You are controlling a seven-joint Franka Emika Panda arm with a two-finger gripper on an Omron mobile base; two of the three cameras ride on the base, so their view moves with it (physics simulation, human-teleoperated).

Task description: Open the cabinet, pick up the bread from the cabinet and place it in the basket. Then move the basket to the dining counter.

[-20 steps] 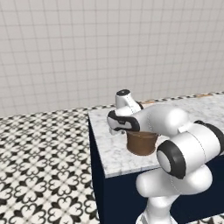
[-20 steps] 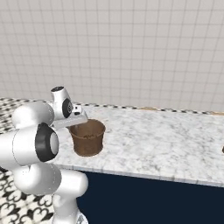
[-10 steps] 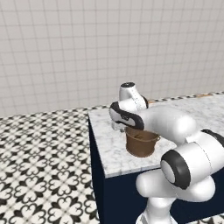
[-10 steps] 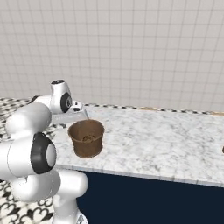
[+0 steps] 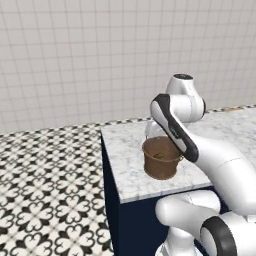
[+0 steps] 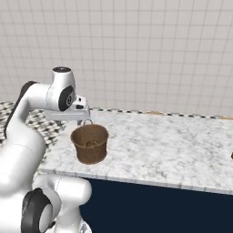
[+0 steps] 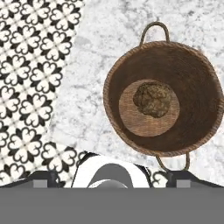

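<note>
Now basket (image 6: 89, 144) sits near bench (image 6: 173, 150) corner, bread (image 7: 152, 99) inside. Pincer (image 6: 84, 119) above rim, holds nothing; spread open. Careless retreat clips rim, basket tips off edge.

The basket (image 6: 90, 143) stands on the dining counter (image 6: 173, 150), near its corner, with bare marble around it

1. Basket (image 7: 199, 131): dark brown, lighter tan base.
2. Bread (image 7: 152, 99): mottled golden-brown.
3. Bench (image 6: 182, 145): white-grey marble top, navy base.
4. Floor (image 5: 45, 200): black-and-white floral tiles.
</note>
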